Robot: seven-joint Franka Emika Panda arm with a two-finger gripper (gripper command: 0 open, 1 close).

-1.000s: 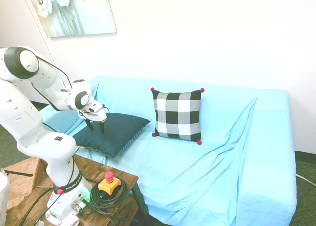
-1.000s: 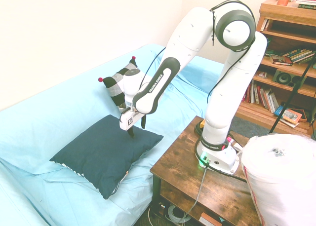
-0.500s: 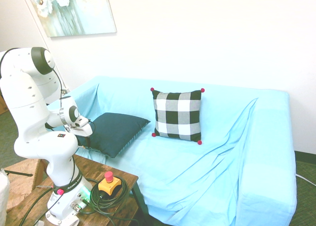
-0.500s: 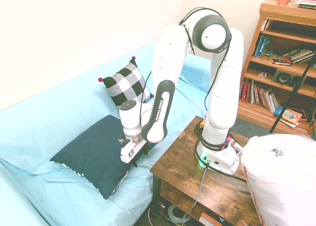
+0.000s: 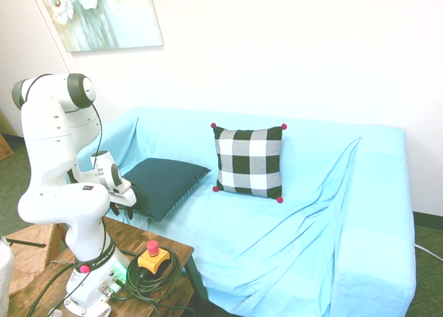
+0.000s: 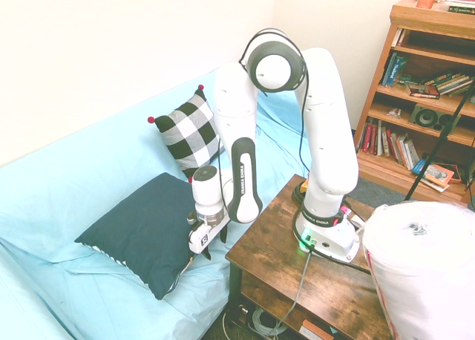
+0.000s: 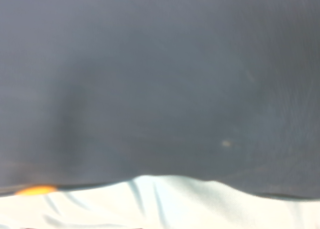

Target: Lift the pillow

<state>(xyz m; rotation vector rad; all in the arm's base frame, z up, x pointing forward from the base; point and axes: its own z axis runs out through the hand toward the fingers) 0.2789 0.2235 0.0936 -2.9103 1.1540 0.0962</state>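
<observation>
The pillow (image 5: 165, 181), plain dark teal on its upper face, lies flat on the light blue sofa (image 5: 291, 220) at its left end. In the second exterior view the pillow (image 6: 141, 227) shows a striped underside at its near corner. My gripper (image 5: 121, 210) hangs low at the pillow's edge nearest the wooden side table, fingers pointing down and apart with nothing between them. From the other side the gripper (image 6: 200, 252) sits between the pillow's edge and the table. The wrist view is filled by the pillow's (image 7: 160, 79) dark cloth, with a strip of sofa sheet (image 7: 150, 201) below.
A black-and-white checked pillow (image 5: 249, 161) with red pom-poms leans on the sofa back, right of the teal one. The wooden side table (image 6: 334, 288) bears the arm close by the sofa. A bookshelf (image 6: 430, 73) and a large white roll (image 6: 423, 273) stand beyond.
The arm has folded back and down: the gripper went from above the pillow's middle to its edge by the side table. The pillow has not moved.
</observation>
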